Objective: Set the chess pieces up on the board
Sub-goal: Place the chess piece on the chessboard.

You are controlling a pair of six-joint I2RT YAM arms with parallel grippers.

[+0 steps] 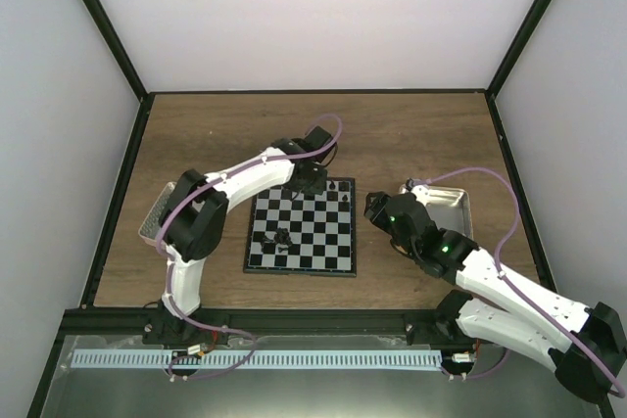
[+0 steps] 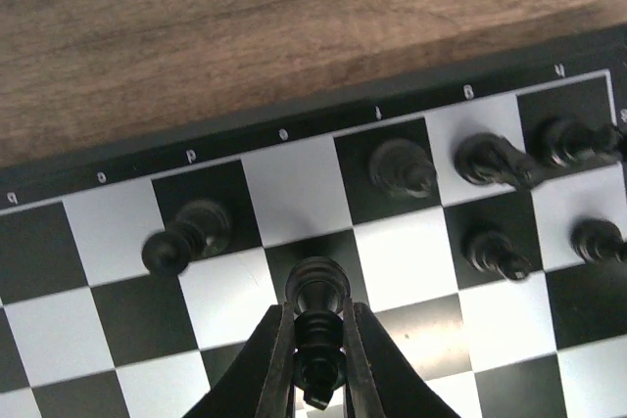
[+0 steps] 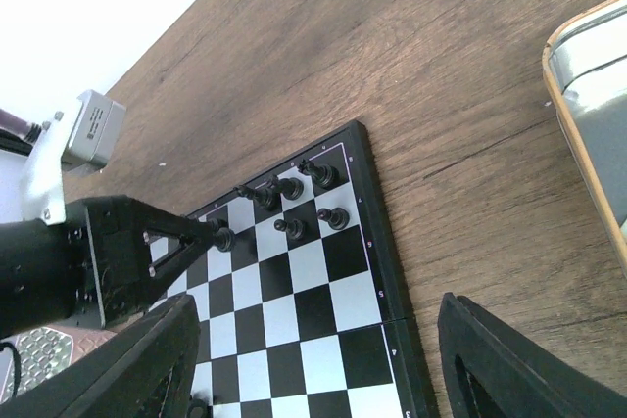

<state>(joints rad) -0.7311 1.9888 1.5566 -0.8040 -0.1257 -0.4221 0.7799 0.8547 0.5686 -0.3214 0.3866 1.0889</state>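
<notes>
The board (image 1: 302, 232) is lying flat on the wooden worktop (image 1: 411, 134), about midway between its left and right edges and closer to its near edge than to its far one. The left arm is reaching across to the board's far edge, and the left gripper (image 2: 318, 328) is clamping its two fingers on a black piece (image 2: 318, 293), holding it upright over a dark square in the second row from that far edge, roughly midway along the row. I cannot tell whether the piece's base is touching the square. Other black pieces (image 2: 490, 159) are standing towards the board's far right corner, three in the far row and two in the row behind them, each on its own square. One more (image 2: 188, 234) is standing by itself in the far row, just left of the held one. In the top view a small dark cluster (image 1: 282, 237) is sitting on the board nearer its near left corner, too small to make out singly. The right gripper (image 3: 321, 310) is hanging above the worktop just right of the board with its fingers spread wide apart and nothing between them. A metal tray (image 1: 458, 205) with a tan rim is lying beside it, near the worktop's right edge. A pinkish tray (image 1: 154, 219) is lying at the left edge, partly hidden under the left arm.
</notes>
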